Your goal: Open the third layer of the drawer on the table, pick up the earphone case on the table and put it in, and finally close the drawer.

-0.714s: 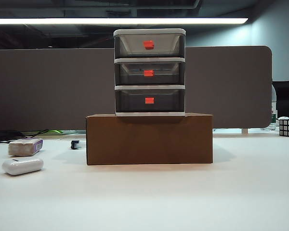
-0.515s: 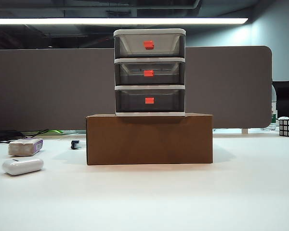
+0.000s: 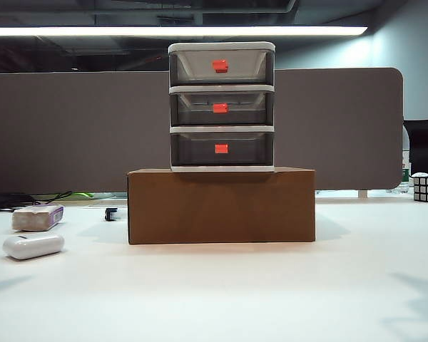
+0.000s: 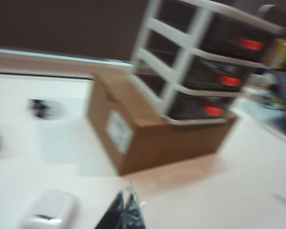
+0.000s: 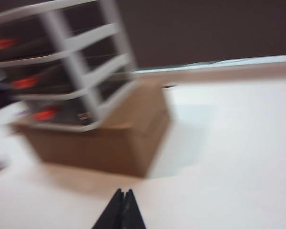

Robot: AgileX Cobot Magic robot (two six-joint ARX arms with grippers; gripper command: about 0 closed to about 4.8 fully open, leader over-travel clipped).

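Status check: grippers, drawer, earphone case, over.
Left gripper and right gripper shut, empty, above table. Drawer closed. Earphone case untouched. Nothing blocking.

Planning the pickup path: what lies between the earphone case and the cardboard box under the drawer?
In the exterior view, only bare table separates the earphone case from the cardboard box. The beige-grey block sits behind the case, off that line.

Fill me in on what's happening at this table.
Nothing is being handled yet. The drawer stands on a cardboard box, all three layers shut, including the third layer. The earphone case lies untouched on the table, left of the box. Both pincers, left and right, are shut, empty and above the table, short of the box.
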